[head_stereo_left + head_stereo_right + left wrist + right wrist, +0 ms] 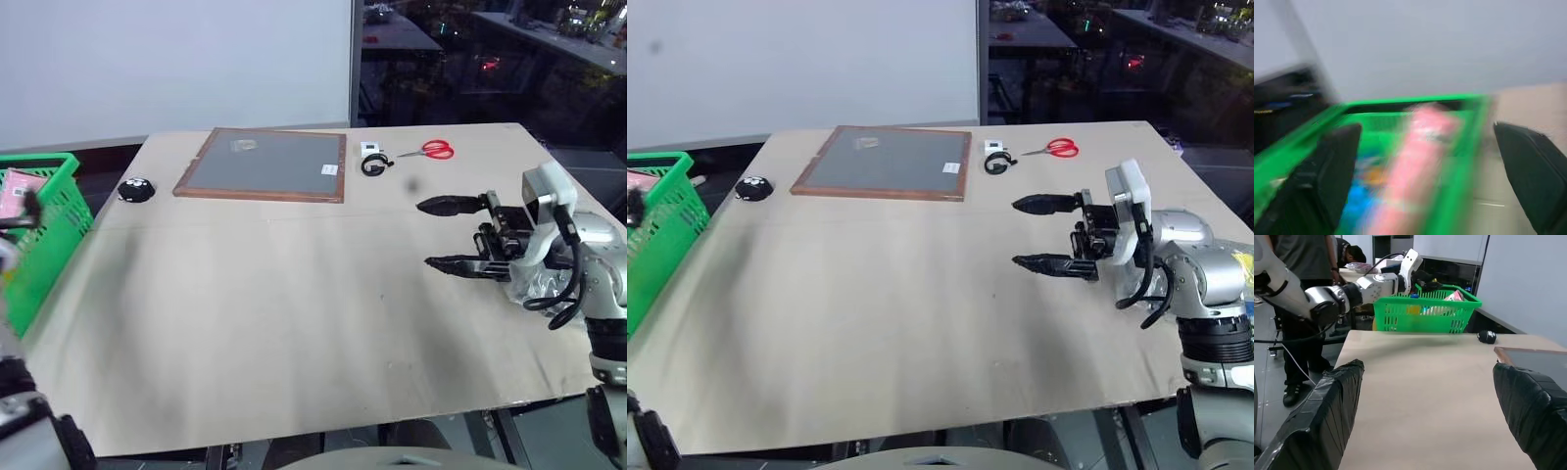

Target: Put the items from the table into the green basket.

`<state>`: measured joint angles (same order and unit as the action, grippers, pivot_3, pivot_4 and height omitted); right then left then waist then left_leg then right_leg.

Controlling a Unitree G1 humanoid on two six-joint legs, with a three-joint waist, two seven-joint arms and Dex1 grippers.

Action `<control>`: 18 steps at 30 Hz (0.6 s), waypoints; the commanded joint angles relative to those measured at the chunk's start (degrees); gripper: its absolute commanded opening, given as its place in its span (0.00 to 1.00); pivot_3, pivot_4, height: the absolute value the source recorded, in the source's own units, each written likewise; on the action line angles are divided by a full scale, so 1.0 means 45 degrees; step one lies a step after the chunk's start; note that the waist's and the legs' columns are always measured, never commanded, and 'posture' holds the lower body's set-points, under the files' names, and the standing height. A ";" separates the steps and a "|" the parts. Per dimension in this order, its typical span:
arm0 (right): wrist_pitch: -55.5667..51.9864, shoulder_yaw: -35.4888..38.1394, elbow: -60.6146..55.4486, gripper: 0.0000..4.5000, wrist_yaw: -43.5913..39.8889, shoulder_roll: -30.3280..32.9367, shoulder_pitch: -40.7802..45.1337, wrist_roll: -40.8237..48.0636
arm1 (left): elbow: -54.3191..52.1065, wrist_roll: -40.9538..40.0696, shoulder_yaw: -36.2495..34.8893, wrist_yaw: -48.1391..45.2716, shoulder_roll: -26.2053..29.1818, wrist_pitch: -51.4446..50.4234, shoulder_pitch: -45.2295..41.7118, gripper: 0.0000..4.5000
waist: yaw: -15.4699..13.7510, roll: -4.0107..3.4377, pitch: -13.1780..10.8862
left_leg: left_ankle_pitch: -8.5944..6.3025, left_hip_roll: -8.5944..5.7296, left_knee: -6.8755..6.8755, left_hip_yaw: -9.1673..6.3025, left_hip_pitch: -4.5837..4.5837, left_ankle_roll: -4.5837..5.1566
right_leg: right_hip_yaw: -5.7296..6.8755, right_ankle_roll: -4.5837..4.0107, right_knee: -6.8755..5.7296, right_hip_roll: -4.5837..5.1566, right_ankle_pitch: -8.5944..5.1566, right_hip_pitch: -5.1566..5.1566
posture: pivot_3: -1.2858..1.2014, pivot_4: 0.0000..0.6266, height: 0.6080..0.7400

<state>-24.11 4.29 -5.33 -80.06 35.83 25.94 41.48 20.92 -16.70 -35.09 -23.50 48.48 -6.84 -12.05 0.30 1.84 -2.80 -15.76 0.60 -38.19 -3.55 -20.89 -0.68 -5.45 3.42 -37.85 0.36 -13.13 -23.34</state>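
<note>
1. Beige tabletop point(294, 323) bare across its middle; brown-framed grey board point(265, 164) and red-handled scissors point(431, 150) near far edge.
2. Green basket point(1425, 313) just off tabletop's left end, holding pink box point(1420, 161), upright and leaning.
3. Right end effector point(1043, 235) above tabletop, fingers apart, empty.
4. Left end effector point(1430, 171) over basket, fingers wide apart, empty.

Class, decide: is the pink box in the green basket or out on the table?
In: the pink box leans inside the green basket, its end above the rim.
</note>
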 commanded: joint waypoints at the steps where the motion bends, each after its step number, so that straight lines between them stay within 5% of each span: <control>1: 0.0645 0.0340 0.0451 1.00 0.0923 -0.0243 -0.0388 -0.0576 | -0.3598 -0.1308 0.1231 -0.1389 -0.1008 -0.1579 0.1431 0.99 | 0.0034 -0.0002 -0.0001 | 0.0000 -0.0002 0.0001 0.0006 0.0000 0.0000 | -0.0006 0.0000 0.0002 0.0004 0.0000 0.0000 | 0.54 0.00 1.00; 5: 0.2087 0.0117 0.1645 1.00 0.1669 -0.0482 -0.1542 -0.2091 | -0.6897 -0.2361 0.2593 -0.2143 -0.2531 -0.2442 0.3163 0.99 | 0.0061 0.0020 0.0010 | 0.0000 -0.0008 -0.0001 0.0016 -0.0005 0.0001 | -0.0013 0.0002 0.0005 0.0015 0.0000 -0.0001 | 0.54 0.00 1.00; 9: 0.3869 0.0010 0.2343 1.00 0.3239 -0.1159 -0.2669 -0.3768 | -0.8777 -0.1501 0.4809 -0.2323 -0.3331 -0.2474 0.4717 0.99 | 0.0074 -0.0044 0.0034 | -0.0001 0.0002 0.0003 0.0015 0.0022 0.0002 | -0.0022 0.0000 -0.0002 -0.0008 -0.0002 0.0008 | 0.54 0.00 1.00; 18: 0.4813 -0.1135 0.2298 1.00 0.6036 -0.2097 -0.4265 -0.6360 | -0.8264 -0.0612 0.6191 -0.2249 -0.4399 -0.1588 0.5279 0.99 | 0.0149 -0.0146 0.0048 | 0.0004 0.0020 -0.0006 0.0049 0.0063 0.0006 | -0.0081 -0.0010 -0.0004 -0.0071 -0.0058 0.0017 | 0.52 0.00 1.00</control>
<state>-3.27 -0.90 6.95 -54.30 26.48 6.01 13.29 -16.35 -19.85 -6.22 -33.89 28.92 -15.82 12.70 0.96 1.18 -2.58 -15.74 0.68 -38.24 -3.32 -20.61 -0.65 -5.83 3.37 -37.87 0.04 -13.39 -23.26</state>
